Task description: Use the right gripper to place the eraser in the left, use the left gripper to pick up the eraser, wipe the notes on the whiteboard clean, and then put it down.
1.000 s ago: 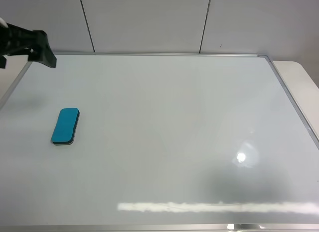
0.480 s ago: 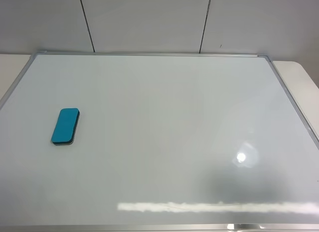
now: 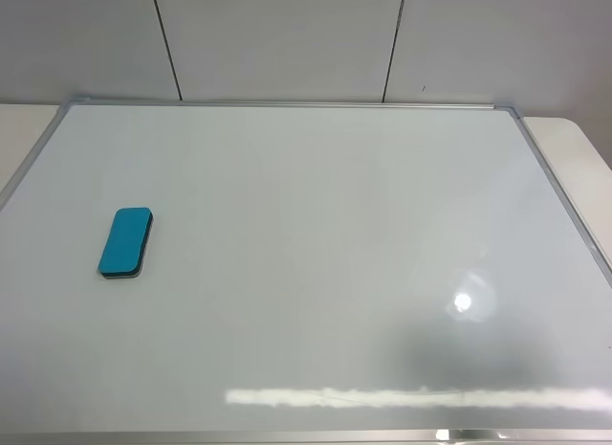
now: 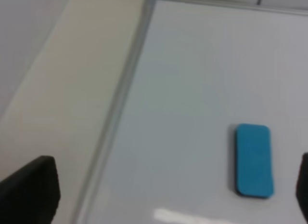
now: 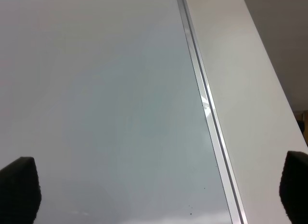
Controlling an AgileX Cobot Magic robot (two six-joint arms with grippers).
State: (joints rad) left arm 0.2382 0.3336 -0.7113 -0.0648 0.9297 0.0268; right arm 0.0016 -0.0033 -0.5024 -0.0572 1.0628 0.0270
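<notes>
Left arm gone from overhead view.

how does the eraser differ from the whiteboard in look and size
The eraser is teal-blue with rounded corners; the whiteboard is glossy white with a thin silver frame. The eraser is small, covering only a patch near the left edge; the whiteboard fills most of the exterior view. The eraser looks matte; the whiteboard shows bright glare. Both are rectangular and lie flat, the eraser resting on the whiteboard.

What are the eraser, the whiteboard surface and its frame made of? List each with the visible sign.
Eraser: probably matte teal plastic or foam, with no glare, over a thin dark base layer, likely felt.
Whiteboard: glossy white coated panel, since it mirrors lamp glare.
Frame: thin silver strip with bright highlights, apparently metal, perhaps aluminium.
</notes>
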